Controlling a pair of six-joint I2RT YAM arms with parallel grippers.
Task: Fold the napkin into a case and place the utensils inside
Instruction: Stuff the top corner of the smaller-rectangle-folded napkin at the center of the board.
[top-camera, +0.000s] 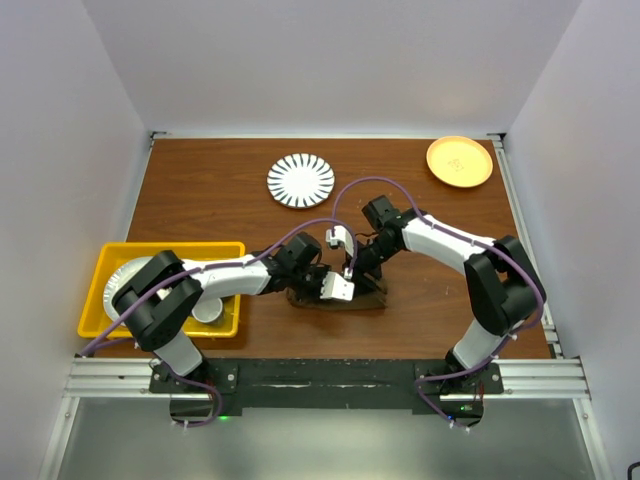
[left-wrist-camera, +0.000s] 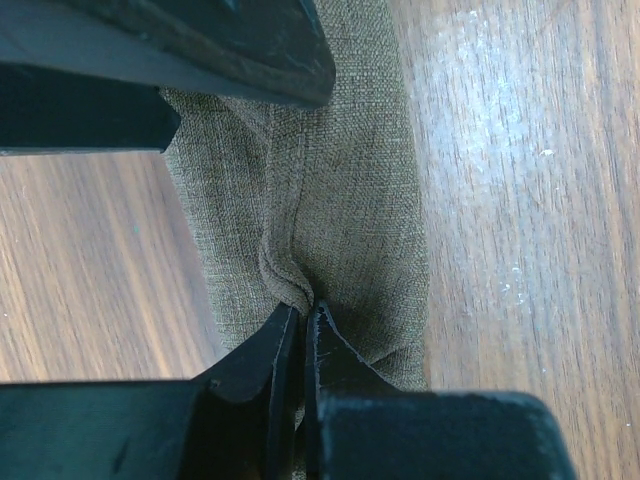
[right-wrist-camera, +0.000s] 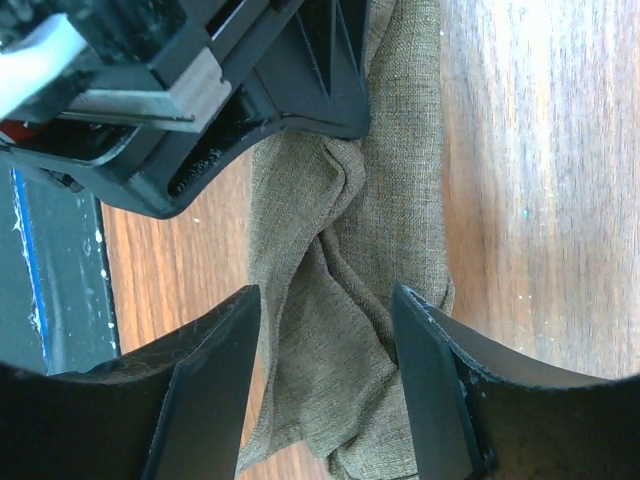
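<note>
The olive-brown napkin (top-camera: 368, 297) lies folded into a narrow strip on the wooden table near the front middle, mostly hidden under both grippers. My left gripper (top-camera: 335, 288) is shut on a raised fold of the napkin (left-wrist-camera: 330, 200), pinching it at the fingertips (left-wrist-camera: 300, 312). My right gripper (top-camera: 352, 268) is open and hovers just above the napkin (right-wrist-camera: 340, 340), its fingers (right-wrist-camera: 215, 350) either side of a rumpled layer. The left gripper's body shows at the top of the right wrist view (right-wrist-camera: 200, 90). The utensils are out of view.
A yellow tray (top-camera: 110, 258) at the front left holds a grey plate and a small white cup (top-camera: 208, 310). A striped white plate (top-camera: 301, 180) sits at the back middle. An orange plate (top-camera: 459, 161) sits at the back right.
</note>
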